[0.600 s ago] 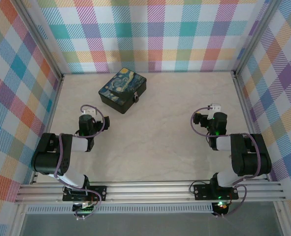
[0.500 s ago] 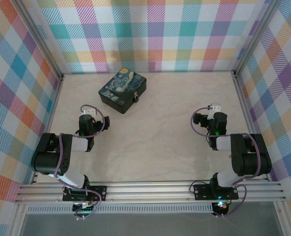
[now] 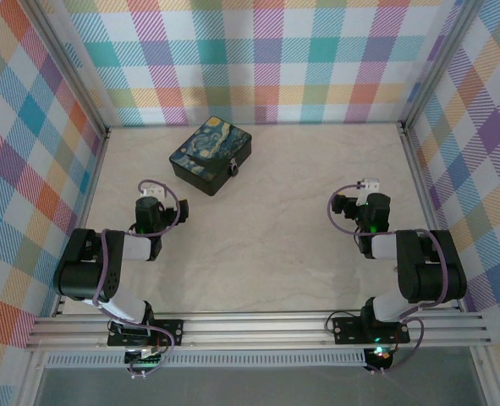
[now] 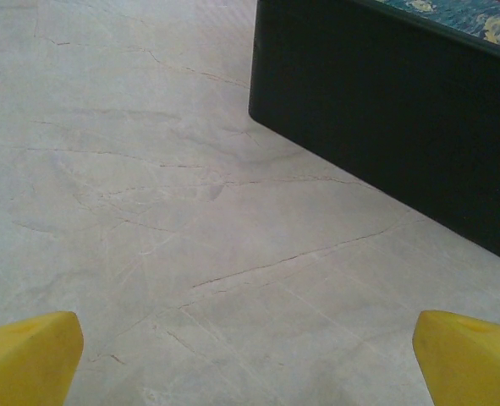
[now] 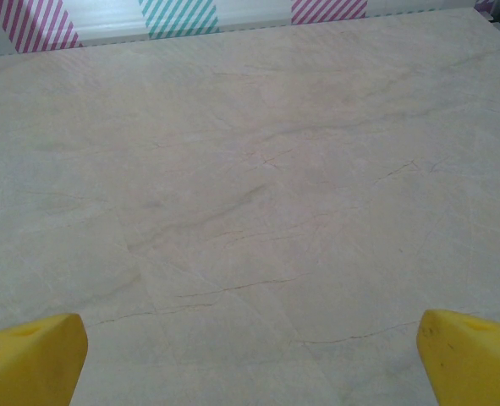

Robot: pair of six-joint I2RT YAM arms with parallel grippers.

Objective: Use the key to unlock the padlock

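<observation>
Tiny blackish padlock (image 3: pixel 233 169) on starry-lidded dark box (image 3: pixel 206 154): ahead-right of nearer left gripper (image 4: pixel 250 359); right gripper (image 5: pixel 250 359) farther; both spread, empty.

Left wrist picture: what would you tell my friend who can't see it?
A dark box with a blue-and-yellow painted lid stands on a pale, marbled table, at the upper right. The left tool is open, its yellow fingertips in the bottom corners with nothing between them.
</observation>
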